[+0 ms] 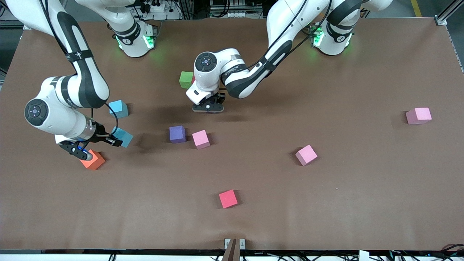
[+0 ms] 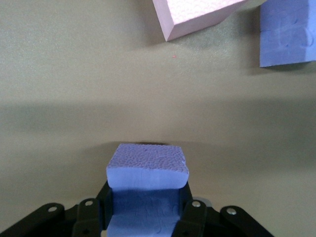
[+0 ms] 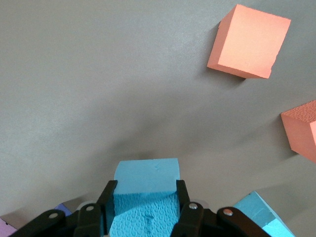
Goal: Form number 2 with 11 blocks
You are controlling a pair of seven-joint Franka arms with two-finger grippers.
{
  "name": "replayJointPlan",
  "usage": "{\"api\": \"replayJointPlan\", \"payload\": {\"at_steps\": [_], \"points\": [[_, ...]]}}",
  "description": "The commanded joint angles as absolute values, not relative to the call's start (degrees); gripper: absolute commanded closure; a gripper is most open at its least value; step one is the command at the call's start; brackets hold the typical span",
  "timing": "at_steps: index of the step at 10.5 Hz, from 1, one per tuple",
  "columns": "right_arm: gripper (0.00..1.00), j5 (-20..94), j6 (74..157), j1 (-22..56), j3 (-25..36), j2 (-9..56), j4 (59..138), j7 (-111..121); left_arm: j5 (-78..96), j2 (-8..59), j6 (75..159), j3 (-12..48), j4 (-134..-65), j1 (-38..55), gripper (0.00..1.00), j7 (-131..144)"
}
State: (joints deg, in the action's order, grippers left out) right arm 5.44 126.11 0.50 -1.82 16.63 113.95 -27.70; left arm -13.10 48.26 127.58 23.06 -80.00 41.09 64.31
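My left gripper (image 1: pixel 208 107) hangs low over the table between the green block (image 1: pixel 186 79) and a purple block (image 1: pixel 177 134) that lies beside a pink block (image 1: pixel 201 139). It (image 2: pixel 147 190) is shut on another purple block (image 2: pixel 147 168), which its hand hides in the front view. My right gripper (image 1: pixel 115 140) is shut on a tilted light blue block (image 1: pixel 123 137), held in the air toward the right arm's end of the table. The right wrist view shows the block (image 3: pixel 146 180) between the fingers. A second light blue block (image 1: pixel 119 108) lies on the table close by.
An orange cube (image 1: pixel 93 160) sits under the right hand; the right wrist view shows two orange cubes (image 3: pixel 249 42) (image 3: pixel 301 136). A red block (image 1: pixel 228 198) lies near the front edge. Two pink blocks (image 1: pixel 306 154) (image 1: pixel 418 115) lie toward the left arm's end.
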Motion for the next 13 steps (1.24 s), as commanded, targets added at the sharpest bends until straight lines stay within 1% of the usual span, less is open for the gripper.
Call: {"api": "replayJointPlan", "payload": {"at_steps": [1,4,7,10,13], "points": [[1.00,6.5,126.4,0.7,-2.3,15.5,114.7,-29.3,-12.3,48.5,127.7,22.3,-79.4,42.4,1.00,64.3],[1.00,6.6,125.6,0.5,-2.3,15.0,114.9,-30.4,-12.3,48.5,127.7,22.3,-79.5,42.9,1.00,65.0],[1.00,6.5,124.9,0.7,-2.3,14.8,115.8,-38.5,-12.3,48.5,127.7,22.2,-79.5,43.0,1.00,65.3],[1.00,6.5,124.1,0.3,-2.4,12.1,118.5,-40.0,-12.3,48.4,127.7,22.3,-79.5,43.0,1.00,66.0],[1.00,6.5,123.5,0.2,-2.5,11.0,119.5,-40.6,-12.3,48.4,127.7,22.3,-79.5,42.9,1.00,66.3]]}}
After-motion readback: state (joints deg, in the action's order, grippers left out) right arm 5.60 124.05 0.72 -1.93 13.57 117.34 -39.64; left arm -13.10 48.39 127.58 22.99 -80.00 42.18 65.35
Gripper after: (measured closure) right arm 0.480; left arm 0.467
